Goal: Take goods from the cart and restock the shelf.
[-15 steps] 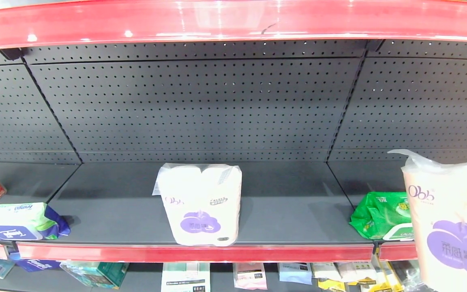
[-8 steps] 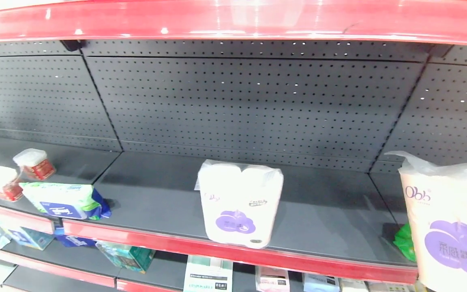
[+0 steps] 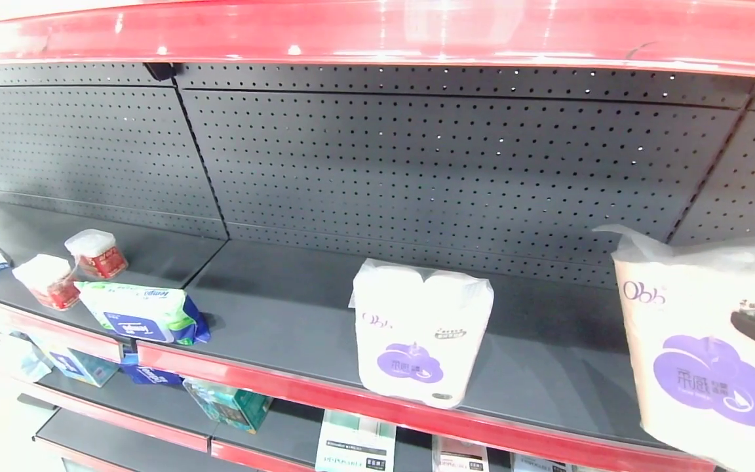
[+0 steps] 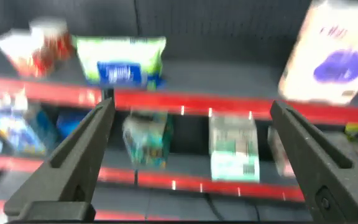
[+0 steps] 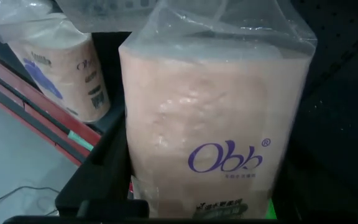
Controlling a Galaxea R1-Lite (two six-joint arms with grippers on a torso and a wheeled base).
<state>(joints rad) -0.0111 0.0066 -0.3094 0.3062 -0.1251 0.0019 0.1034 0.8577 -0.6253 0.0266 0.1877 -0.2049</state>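
My right gripper [image 5: 191, 186] is clamped on a pack of toilet rolls [image 3: 705, 354]. It is soft and squarish in crinkly clear plastic, with a purple cloud-shaped label, and I hold it before the right end of the shelf [image 3: 286, 314]. My left gripper [image 4: 191, 155] hangs spread wide, nothing between its fingers. A second pack [image 3: 422, 331] of the same kind stands upright at the shelf's glossy red front edge [image 3: 272, 387]. Dark matt metal stretches between it and mine, and leftward to a green-and-blue wipes packet [image 3: 141, 311]. Behind runs a perforated back panel [image 3: 456, 164].
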